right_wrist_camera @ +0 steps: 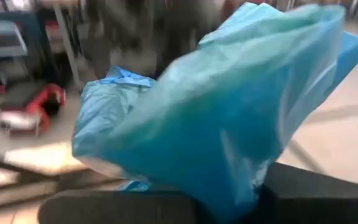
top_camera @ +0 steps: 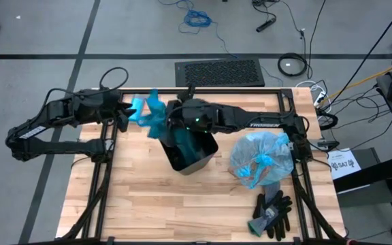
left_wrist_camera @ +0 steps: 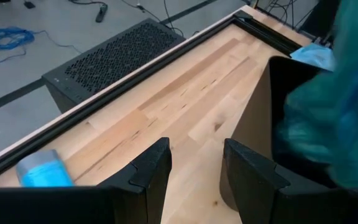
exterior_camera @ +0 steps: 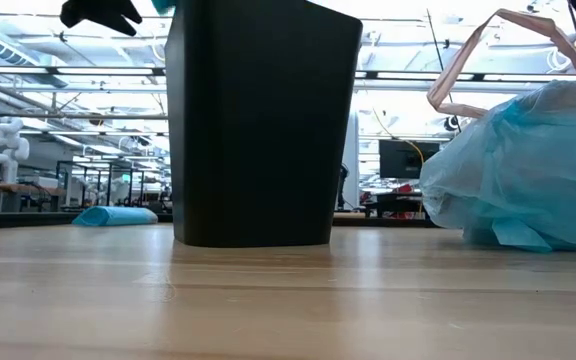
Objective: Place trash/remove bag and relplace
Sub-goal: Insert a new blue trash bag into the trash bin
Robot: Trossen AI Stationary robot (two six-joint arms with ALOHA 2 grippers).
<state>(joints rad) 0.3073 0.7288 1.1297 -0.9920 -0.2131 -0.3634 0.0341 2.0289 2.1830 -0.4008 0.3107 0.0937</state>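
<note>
Bag [top_camera: 156, 117] between right fingers, over bin [top_camera: 197, 151]

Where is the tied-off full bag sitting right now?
In the high view the full bag lies on the table's right half, between the black bin and the gloves.

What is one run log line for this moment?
right gripper: shut on new bag, over bin | left gripper: open, beside bin | full bag: on table

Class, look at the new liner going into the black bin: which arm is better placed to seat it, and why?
Probably the right gripper: it sits over the black bin, shut on the teal liner. The left gripper waits open beside it.
</note>
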